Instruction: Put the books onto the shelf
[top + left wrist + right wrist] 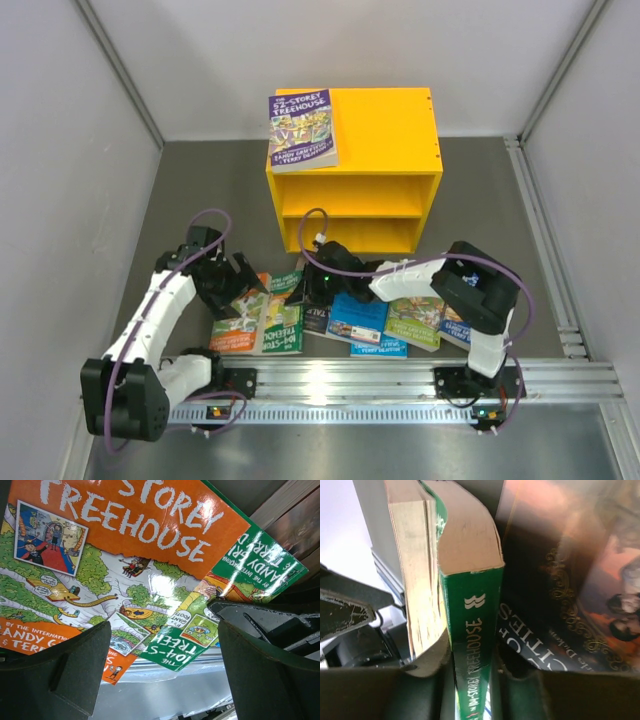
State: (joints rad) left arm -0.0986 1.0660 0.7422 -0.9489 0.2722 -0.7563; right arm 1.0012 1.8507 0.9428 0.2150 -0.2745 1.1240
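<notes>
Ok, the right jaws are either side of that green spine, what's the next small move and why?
Probably lift the right gripper slightly, straight up: its jaws pinch the green-spined book at the spine, and the dark book lies close beside it, so a sideways pull could drag that along.

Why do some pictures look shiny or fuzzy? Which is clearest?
Left wrist view: white glare streaks the glossy orange book. Right wrist view: the green book reads clearly on its spine; the dark book beside it blurs. Top external view: even light, everything sharp.
</notes>
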